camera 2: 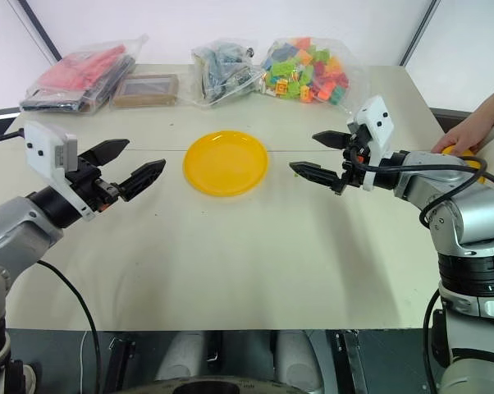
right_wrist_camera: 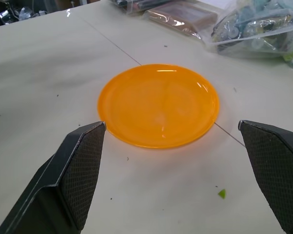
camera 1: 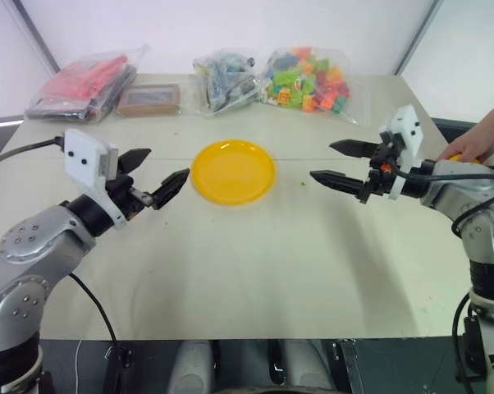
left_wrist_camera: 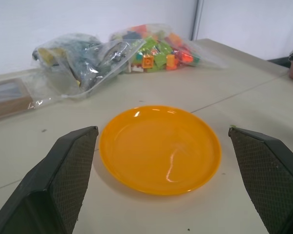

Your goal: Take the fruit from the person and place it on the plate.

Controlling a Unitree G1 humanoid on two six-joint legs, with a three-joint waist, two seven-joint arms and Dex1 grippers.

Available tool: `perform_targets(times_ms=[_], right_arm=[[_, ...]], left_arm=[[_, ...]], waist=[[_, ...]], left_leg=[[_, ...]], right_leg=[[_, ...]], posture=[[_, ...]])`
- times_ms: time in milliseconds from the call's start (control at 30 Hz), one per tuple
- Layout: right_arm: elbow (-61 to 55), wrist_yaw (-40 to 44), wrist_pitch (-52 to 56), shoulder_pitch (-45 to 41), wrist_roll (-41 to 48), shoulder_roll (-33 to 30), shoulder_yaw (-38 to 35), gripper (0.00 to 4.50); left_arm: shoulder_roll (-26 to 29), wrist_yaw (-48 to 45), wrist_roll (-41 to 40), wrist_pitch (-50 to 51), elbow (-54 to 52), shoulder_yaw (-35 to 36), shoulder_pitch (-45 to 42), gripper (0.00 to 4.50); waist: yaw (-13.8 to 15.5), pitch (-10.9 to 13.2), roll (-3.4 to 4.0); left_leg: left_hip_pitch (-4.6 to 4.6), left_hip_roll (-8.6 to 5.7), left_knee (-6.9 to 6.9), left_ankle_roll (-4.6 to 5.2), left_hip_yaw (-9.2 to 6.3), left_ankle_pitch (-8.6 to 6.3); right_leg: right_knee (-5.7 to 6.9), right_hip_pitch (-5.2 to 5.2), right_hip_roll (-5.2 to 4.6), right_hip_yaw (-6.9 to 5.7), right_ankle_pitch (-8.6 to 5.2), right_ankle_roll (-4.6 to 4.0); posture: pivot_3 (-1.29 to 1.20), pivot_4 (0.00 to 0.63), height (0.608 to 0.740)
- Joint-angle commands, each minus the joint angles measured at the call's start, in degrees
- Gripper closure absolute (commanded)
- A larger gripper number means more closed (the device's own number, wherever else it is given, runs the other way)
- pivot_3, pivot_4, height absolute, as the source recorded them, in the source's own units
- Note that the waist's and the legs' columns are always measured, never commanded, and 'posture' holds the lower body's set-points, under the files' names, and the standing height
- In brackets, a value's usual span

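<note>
Both grippers stand with their jaws spread wide and nothing between them. The left gripper (camera 1: 153, 175) hangs well above the table (camera 1: 255, 263) on the near left side of the plate (camera 1: 233, 171), its two black fingers (left_wrist_camera: 64, 185) aimed toward the plate. The right gripper (camera 2: 322, 156) hangs opposite on the plate's right side, its fingers (right_wrist_camera: 76, 175) likewise aimed inward. In each wrist view the plate sits framed between that gripper's two fingertips, a little beyond them and touching neither.

There is one plate, round, glossy and yellow-orange, lying flat near the middle of the table with nothing on it. There is one fruit (camera 2: 464, 153), of which a bright yellow sliver shows at the table's right edge under the person's hand (camera 2: 460, 135). It lies behind the right gripper's wrist, well apart from both sets of jaws and from the plate. One hand and forearm of the person reaches in from the right.

Along the far edge of the table lie three clear bags and one flat item: a bag of red things (camera 1: 87, 82) at the far left, a brown flat box (camera 1: 148, 99) beside it, a bag of dark grey-blue pieces (camera 1: 224, 80), and a bag of multicoloured blocks (camera 1: 308, 80) to its right. A small green speck (right_wrist_camera: 222, 193) lies on the table near the right gripper.
</note>
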Motion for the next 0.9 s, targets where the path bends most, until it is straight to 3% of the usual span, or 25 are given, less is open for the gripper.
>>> perform_targets(times_ms=[33,700,900], right_arm=[[-0.62,0.42,-1.40,-0.70,0.17,-0.10,-0.95,0.05],[-0.43,1.38,-1.82,-0.60,-0.20,-1.15,-1.58,0.05],[0.00,-2.88,1.19,-3.71,1.78,1.31,-3.00,0.05]], left_arm=[[0.73,-0.21,-0.03,-1.02,-1.00,0.80,-0.77,0.00],[-0.25,-0.98,1.16,-1.92,0.19,-0.85,-2.25,0.00],[-0.70,-0.86,1.68,-2.42,0.52,-1.14,-2.85,0.00]], waist=[[-0.01,0.00,0.00],[0.00,0.00,0.00],[-0.02,0.00,0.00]], left_leg=[[0.00,0.00,0.00,0.00,0.00,0.00],[0.00,0.00,0.00,0.00,0.01,0.00],[0.00,0.00,0.00,0.00,0.00,0.00]], right_leg=[[0.00,0.00,0.00,0.00,0.00,0.00],[0.00,0.00,0.00,0.00,0.00,0.00],[0.00,0.00,0.00,0.00,0.00,0.00]], posture=[[0.00,0.150,0.731],[0.00,0.150,0.731],[0.00,0.150,0.731]])
